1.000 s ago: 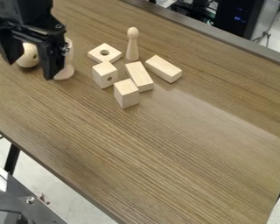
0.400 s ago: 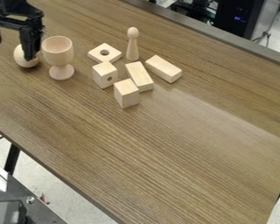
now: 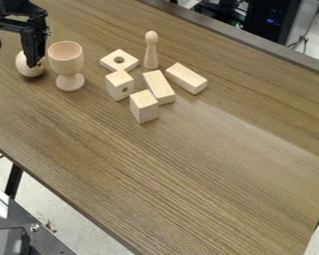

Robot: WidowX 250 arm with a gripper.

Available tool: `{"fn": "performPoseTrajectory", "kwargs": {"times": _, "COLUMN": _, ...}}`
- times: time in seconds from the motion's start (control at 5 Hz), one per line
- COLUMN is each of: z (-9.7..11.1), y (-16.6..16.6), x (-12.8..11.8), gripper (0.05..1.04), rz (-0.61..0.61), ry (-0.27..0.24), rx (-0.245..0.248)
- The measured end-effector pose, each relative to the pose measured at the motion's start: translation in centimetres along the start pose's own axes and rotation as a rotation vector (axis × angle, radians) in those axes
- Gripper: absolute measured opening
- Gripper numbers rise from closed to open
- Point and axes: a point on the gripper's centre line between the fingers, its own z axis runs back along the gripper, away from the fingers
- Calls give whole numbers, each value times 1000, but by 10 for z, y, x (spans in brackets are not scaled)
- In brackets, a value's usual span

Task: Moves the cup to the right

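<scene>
While the end effector (image 3: 13, 58) is hanging wide open and gripping nothing, the wooden cup (image 3: 67, 63) is standing just right of it, probably feeling light, stiff, kinda slick; I'd be gently squeezing the bowl (image 3: 65, 55).

My black, two-fingered end effector (image 3: 13, 60) hangs in the upper left of the view, its fingertips pointing down. I hold my two stiff black fingers (image 3: 35, 44) spread, with a wide gap between them. One finger shows down its length to its narrow tip; the other is partly cut off by the view's left edge. Above both, my dark, angular crosspiece (image 3: 9, 23) runs across the top of the end effector. Directly above that sits my bulky black wrist (image 3: 13, 7), which meets the view's top edge, in line over the gap between my fingers.
</scene>
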Motion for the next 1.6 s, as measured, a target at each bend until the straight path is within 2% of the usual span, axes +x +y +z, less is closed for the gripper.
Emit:
{"fn": "performPoseTrajectory", "kwargs": {"times": 0.6, "z": 1, "y": -20, "x": 10, "gripper": 999, "rz": -41, "ry": -26, "rx": 10}}
{"fn": "performPoseTrajectory", "kwargs": {"times": 0.8, "z": -2, "y": -26, "x": 12, "gripper": 999, "rz": -55, "ry": -20, "rx": 16}}
{"fn": "performPoseTrajectory", "kwargs": {"times": 1.0, "z": -7, "y": -33, "x": 27, "gripper": 999, "rz": -52, "ry": -11, "rx": 11}}
{"fn": "performPoseTrajectory", "kwargs": {"times": 1.2, "z": -10, "y": -30, "x": 34, "gripper": 999, "rz": -48, "ry": -3, "rx": 31}}
{"fn": "performPoseTrajectory", "kwargs": {"times": 1.6, "z": -21, "y": -32, "x": 48, "gripper": 999, "rz": -42, "ry": 17, "rx": 29}}
